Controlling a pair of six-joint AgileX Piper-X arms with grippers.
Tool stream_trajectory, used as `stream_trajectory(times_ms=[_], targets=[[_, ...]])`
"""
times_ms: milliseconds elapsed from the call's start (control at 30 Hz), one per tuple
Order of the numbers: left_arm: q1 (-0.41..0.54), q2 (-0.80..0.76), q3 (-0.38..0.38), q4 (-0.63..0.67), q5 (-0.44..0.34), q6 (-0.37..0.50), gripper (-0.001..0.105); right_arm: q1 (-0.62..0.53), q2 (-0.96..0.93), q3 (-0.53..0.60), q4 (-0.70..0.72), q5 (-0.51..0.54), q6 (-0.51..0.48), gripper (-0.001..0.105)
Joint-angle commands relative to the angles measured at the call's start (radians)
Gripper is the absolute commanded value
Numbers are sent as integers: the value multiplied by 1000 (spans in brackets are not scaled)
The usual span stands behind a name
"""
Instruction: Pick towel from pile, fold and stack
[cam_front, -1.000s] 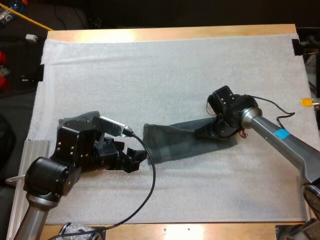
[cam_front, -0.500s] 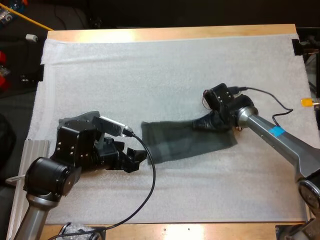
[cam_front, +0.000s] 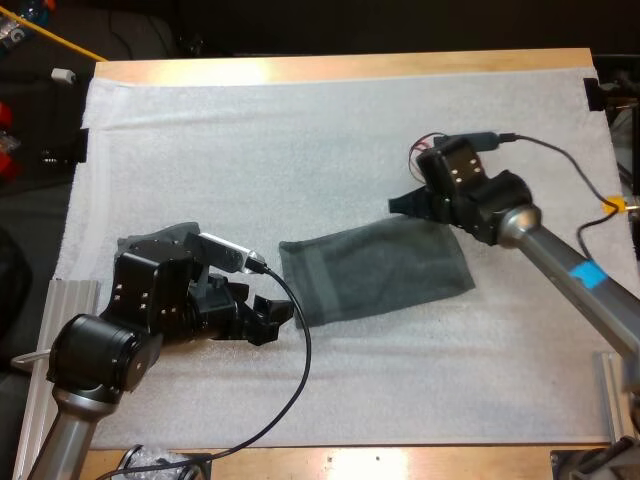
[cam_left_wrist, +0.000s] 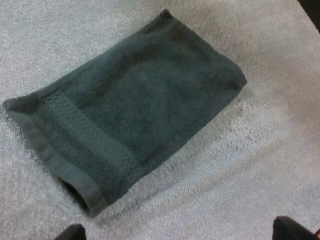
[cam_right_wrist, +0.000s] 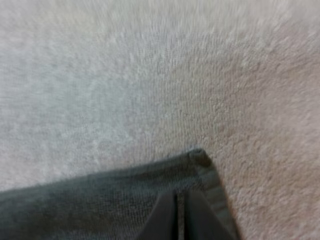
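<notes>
A dark grey-green towel (cam_front: 375, 272) lies flat and folded in the middle of the white mat (cam_front: 300, 130). In the left wrist view the same towel (cam_left_wrist: 130, 115) has its banded short end nearest my fingers. My left gripper (cam_front: 275, 318) is raised high above the mat just off the towel's left end; its fingertips (cam_left_wrist: 295, 231) stand far apart, open and empty. My right gripper (cam_front: 398, 205) hovers at the towel's far edge. In the right wrist view its fingers (cam_right_wrist: 177, 220) touch each other, shut on nothing, just over the towel's corner (cam_right_wrist: 200, 157).
Another grey-green towel (cam_front: 155, 240) lies bunched behind my left arm at the mat's left side. A metal rail (cam_front: 65, 300) runs along the table's near left edge. Bare mat stretches across the far half and the near right.
My right gripper stayed shut, rose from the towel and moved toward the far side. The towel, bunched into a narrow strip before, now lies wider and flat. The left arm stayed still.
</notes>
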Motion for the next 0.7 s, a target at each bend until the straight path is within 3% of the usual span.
stream_trajectory(times_ms=[0,100,267,367,500,667], targets=[[-5,-6,-8,2,8,-1,70,-2,-38,-12,25,12,-30,0],[-5,-6,-8,2,8,-1,70,-2,-92,-12,59,12,-54,9],[-5,-6,-8,8,18,-1,70,-2,-173,-12,131,12,-78,48],[-5,-10,-8,18,23,-7,70,-2,-218,-12,184,12,-78,60],[-5,-40,-8,29,23,-63,70,-22,-249,-12,246,-22,-83,61],[-5,-90,-8,29,23,-175,70,-180,-235,-10,294,-259,-88,61]])
